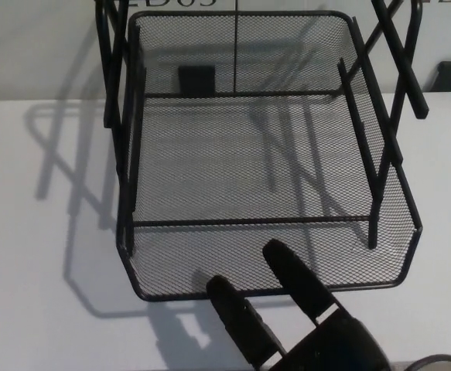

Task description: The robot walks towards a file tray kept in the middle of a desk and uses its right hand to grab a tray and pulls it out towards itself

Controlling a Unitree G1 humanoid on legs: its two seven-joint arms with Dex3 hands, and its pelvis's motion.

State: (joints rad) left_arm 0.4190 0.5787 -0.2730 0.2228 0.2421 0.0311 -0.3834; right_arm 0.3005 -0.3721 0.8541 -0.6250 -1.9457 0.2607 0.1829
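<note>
One black mesh tray point(210, 255) sits in one black wire rack point(121, 108) on one white bench point(47, 255); one robot hand point(287, 325) shows two fingers point(237, 313).

My right hand point(302, 328) is matte black, with thick rounded fingers point(295, 274). Pale bands mark the finger joints. A thin black cable point(434, 362) loops beside my wrist.
</note>
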